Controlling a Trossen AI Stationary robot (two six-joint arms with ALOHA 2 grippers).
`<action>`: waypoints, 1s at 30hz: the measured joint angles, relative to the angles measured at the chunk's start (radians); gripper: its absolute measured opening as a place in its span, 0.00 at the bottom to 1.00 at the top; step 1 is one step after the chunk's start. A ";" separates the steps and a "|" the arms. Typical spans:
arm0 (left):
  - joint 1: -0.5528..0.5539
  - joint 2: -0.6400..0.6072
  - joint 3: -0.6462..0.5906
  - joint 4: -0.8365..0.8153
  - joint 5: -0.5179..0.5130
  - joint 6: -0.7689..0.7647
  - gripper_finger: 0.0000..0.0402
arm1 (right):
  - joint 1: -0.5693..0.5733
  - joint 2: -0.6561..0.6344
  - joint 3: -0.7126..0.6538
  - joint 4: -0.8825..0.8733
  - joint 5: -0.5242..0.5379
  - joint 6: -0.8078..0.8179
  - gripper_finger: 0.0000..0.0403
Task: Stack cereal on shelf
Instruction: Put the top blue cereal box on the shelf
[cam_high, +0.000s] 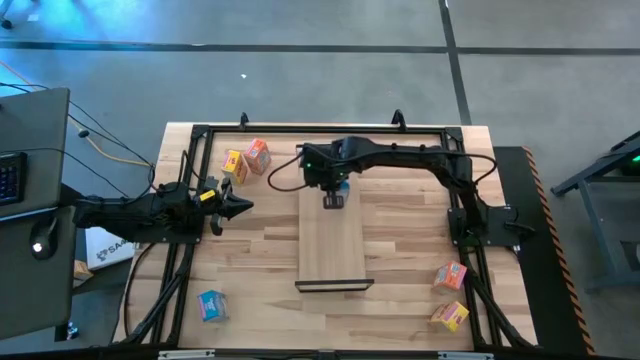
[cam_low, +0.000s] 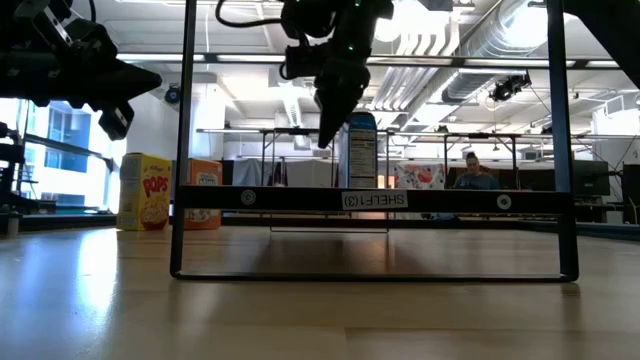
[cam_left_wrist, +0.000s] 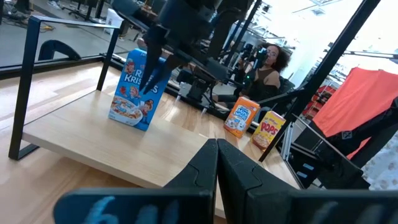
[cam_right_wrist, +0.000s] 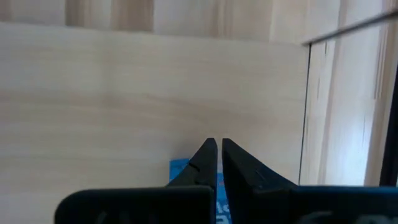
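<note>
From above, the right gripper (cam_high: 333, 199) hangs over the shelf's (cam_high: 334, 245) far end, by a blue cereal box (cam_high: 341, 184). Low down, that box (cam_low: 362, 150) stands upright on the shelf. Wrist views — both grippers' fingers are pressed together, holding nothing; the left gripper (cam_high: 237, 207) waits beside the shelf.

The right arm (cam_high: 400, 155) hides most of the blue cereal box (cam_high: 341, 184).

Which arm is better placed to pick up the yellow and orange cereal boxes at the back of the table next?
Probably left. The left gripper sits close beside the yellow box and orange box, while the right gripper is over the shelf at the blue box.
</note>
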 joint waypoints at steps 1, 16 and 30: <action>0.000 0.000 0.000 0.000 0.000 0.000 0.00 | -0.002 0.000 0.000 -0.010 0.002 0.000 0.00; 0.000 0.000 0.000 0.000 0.000 0.000 0.00 | -0.009 0.061 -0.002 0.000 -0.037 0.047 0.00; 0.000 0.000 0.000 0.000 0.000 0.000 0.00 | 0.002 0.146 -0.002 0.037 0.031 0.038 0.00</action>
